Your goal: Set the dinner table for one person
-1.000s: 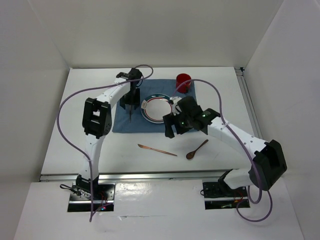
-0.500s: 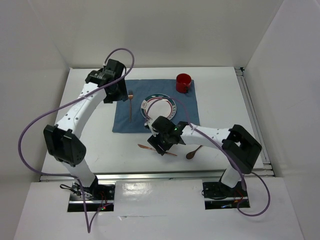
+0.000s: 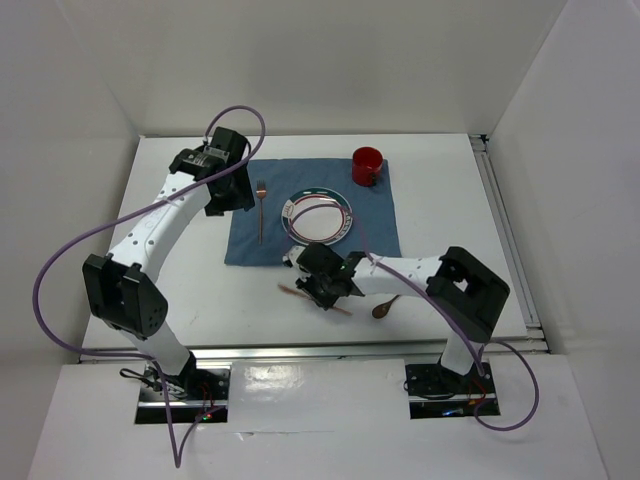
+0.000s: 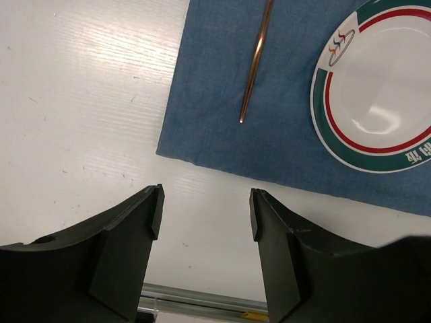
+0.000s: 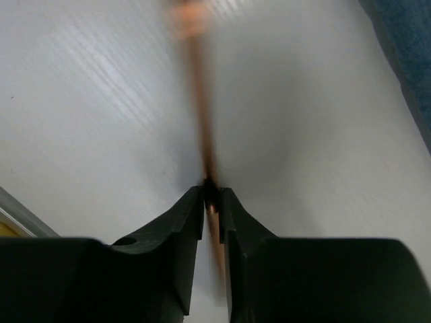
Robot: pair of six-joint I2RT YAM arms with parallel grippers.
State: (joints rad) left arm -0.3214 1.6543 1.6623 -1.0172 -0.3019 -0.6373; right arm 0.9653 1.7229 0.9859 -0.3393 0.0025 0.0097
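Note:
On the white dinner table (image 3: 170, 290) lies a blue placemat (image 3: 380, 225) with a green-and-red rimmed plate (image 3: 318, 215) at its middle. A copper fork (image 3: 261, 210) rests left of the plate, and a red cup (image 3: 367, 165) stands at the mat's far right corner. My left gripper (image 3: 233, 198) hovers open by the mat's left edge with nothing between its fingers; its wrist view shows the fork handle (image 4: 256, 60) and the plate (image 4: 377, 87). My right gripper (image 3: 318, 290) is low on the table below the mat, shut on a copper knife (image 5: 201, 114).
A wooden-brown spoon (image 3: 385, 306) lies on the table right of the right gripper. A metal rail (image 3: 300, 350) runs along the near edge. White walls enclose the back and sides. Purple cables loop over both arms.
The right arm swung from beside the plate down to the knife and its jaws shut on it. The left arm drew back to the left, leaving the fork on the mat.

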